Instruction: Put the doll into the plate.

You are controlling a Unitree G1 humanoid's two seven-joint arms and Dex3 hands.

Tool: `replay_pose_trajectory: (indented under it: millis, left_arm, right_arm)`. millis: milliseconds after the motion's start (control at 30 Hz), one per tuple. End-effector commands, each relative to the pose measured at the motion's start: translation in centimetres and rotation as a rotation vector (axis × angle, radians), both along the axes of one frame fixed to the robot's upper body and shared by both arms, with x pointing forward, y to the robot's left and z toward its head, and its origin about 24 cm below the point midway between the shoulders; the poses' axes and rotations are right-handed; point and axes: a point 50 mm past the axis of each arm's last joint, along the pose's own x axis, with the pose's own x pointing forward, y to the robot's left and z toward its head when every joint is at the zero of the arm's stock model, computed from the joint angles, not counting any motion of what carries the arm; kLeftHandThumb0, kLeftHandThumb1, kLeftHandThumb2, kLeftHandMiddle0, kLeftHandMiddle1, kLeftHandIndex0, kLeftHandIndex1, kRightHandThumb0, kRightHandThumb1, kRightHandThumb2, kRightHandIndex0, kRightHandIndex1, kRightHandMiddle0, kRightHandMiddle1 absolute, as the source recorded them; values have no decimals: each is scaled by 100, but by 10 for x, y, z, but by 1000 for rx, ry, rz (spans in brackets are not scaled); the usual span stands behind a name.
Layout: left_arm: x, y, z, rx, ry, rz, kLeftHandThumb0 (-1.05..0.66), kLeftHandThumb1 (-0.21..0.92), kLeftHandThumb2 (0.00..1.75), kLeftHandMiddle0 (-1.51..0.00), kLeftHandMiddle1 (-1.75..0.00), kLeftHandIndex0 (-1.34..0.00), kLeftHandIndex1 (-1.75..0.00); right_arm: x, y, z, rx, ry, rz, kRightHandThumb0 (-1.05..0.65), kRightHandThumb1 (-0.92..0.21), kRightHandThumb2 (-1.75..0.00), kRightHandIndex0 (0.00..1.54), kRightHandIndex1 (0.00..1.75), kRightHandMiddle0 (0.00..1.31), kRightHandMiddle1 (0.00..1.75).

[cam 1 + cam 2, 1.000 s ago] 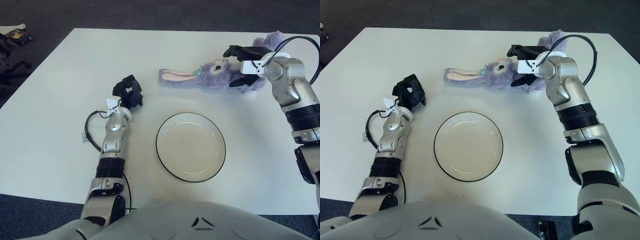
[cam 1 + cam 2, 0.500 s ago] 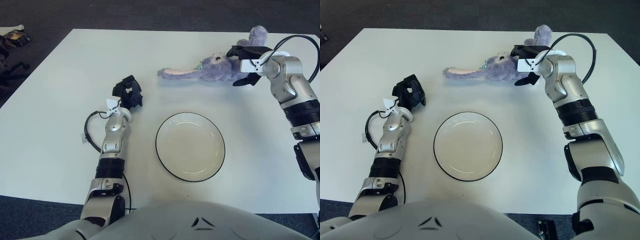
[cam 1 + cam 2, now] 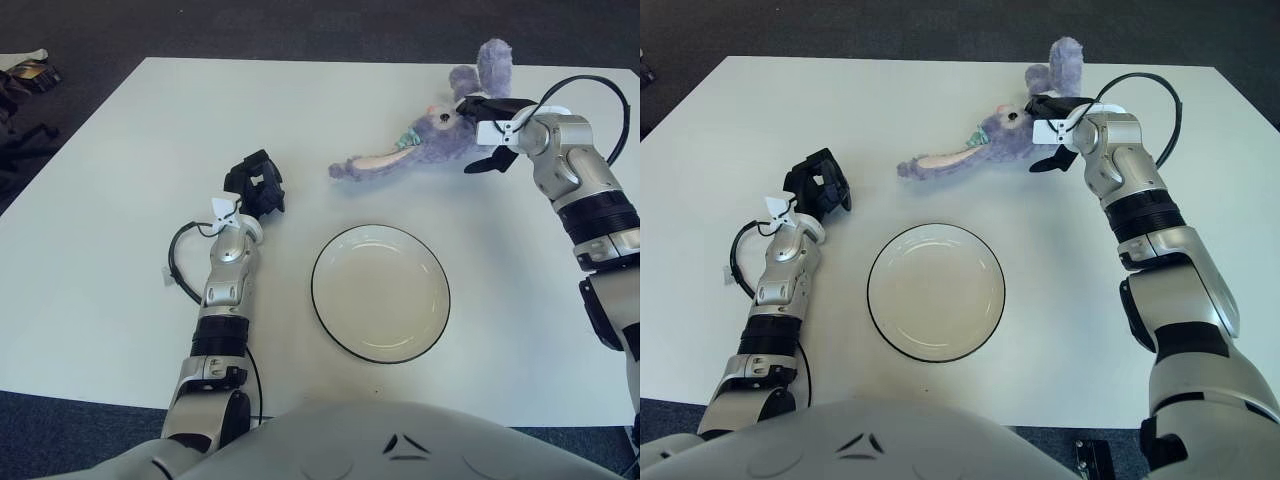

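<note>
doll (image 3: 440, 140): body part-hidden behind right hand (image 3: 487, 130) | right hand: fingertips' contact unclear | worktop (image 3: 120, 200): near edge hidden by robot's torso, right corner cut off

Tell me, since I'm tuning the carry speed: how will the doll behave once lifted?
Probably floppy: if held at the body by the right robot hand, the doll would let its long ears droop toward the table. It looks like light plush, so it likely sways when moved fast. Dropped on the plate, it should slump rather than roll.
</note>
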Motion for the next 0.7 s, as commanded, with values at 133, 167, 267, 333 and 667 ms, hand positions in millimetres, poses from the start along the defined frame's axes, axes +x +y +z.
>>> replay_pose_trajectory:
  millis: [133, 167, 267, 333, 667]
  left_arm:
    - [-10, 2, -24, -9, 88, 12, -49, 71, 97, -134, -175, -103, -175]
    - [-11, 1, -24, -11, 89, 11, -49, 71, 97, -133, -175, -103, -175]
    - [-11, 1, -24, -14, 92, 9, -49, 71, 97, -133, -175, -102, -175]
    - [-11, 1, -24, -13, 93, 9, -49, 71, 97, -133, -175, -102, -175]
    - [-11, 1, -23, -9, 97, 17, -49, 72, 97, -131, -175, -101, -175]
  right_arm:
    - [0, 3, -24, -21, 114, -11, -58, -29, -96, 7, 55, 0, 39]
    - [0, 3, -26, -26, 115, -12, -57, -28, -96, 9, 56, 0, 39]
    - [0, 3, -30, -45, 122, -17, -59, -29, -97, 11, 59, 0, 38]
    - [0, 3, -31, -53, 129, -24, -60, -30, -96, 12, 60, 0, 36]
    - [3, 0, -44, -88, 146, -79, -60, -33, -93, 11, 66, 0, 35]
